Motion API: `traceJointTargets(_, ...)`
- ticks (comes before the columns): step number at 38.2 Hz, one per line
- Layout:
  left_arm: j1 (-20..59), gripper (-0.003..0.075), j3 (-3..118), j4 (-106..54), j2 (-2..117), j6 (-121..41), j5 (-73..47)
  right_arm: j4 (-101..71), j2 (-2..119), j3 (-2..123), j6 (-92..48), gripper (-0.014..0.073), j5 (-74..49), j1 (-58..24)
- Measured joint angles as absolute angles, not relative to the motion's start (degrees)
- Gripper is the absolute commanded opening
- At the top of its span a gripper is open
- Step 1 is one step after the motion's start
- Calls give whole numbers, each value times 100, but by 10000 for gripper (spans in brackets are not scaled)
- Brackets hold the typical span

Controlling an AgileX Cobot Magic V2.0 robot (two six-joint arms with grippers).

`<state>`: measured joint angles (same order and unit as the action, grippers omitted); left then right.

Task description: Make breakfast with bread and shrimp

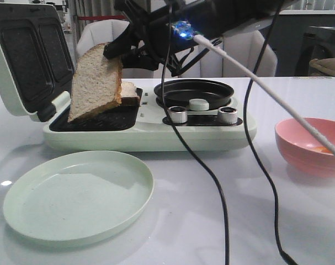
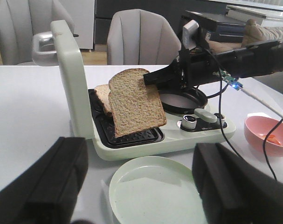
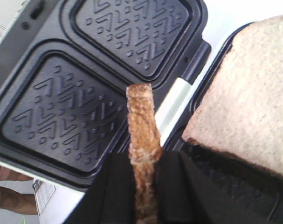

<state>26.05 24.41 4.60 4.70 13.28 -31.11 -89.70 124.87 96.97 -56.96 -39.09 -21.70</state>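
My right gripper point(image 1: 113, 51) is shut on the top crust of one bread slice point(image 1: 95, 83). The slice hangs tilted over the open sandwich maker's lower grill plate point(image 1: 95, 122); I cannot tell if its lower edge touches. It shows edge-on between the fingers in the right wrist view point(image 3: 142, 126). The second bread slice point(image 1: 129, 94) lies behind it in the maker. The shrimp point(image 1: 322, 149) is a small orange shape in the pink bowl point(image 1: 308, 146). My left gripper point(image 2: 140, 179) is open and empty on the near side of the pale green plate point(image 2: 155, 196).
The sandwich maker's lid point(image 1: 29, 55) stands open at the left. Its round black pan point(image 1: 195, 91) and two knobs point(image 1: 178, 114) are on the right half. Black and white cables point(image 1: 211, 165) hang across the middle of the front view. Chairs stand behind the table.
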Motion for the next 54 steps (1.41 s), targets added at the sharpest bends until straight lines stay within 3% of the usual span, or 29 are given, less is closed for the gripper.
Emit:
traceJointTargets(6, 2605, 529, 2441, 460, 470, 1328, -3111, -8970, 12873, 10079, -5696, 260, -4031, -2170)
traceJointTargets(16, 2605, 529, 2441, 460, 470, 1328, -3111, -8595, 12987, 10166, -5696, 614, -3914, -2170)
traceJointTargets(28, 2605, 529, 2441, 460, 470, 1328, -3111, -7150, 12777, 10166, -5003, 614, -3593, -2170)
traceJointTargets(49, 2605, 529, 2441, 460, 470, 1328, -3111, -852, 10094, 10166, -434, 614, -4554, -2170)
traceJointTargets(54, 2605, 529, 2441, 460, 470, 1328, -3111, -94, 9463, 9983, 118, 614, -4732, -2160)
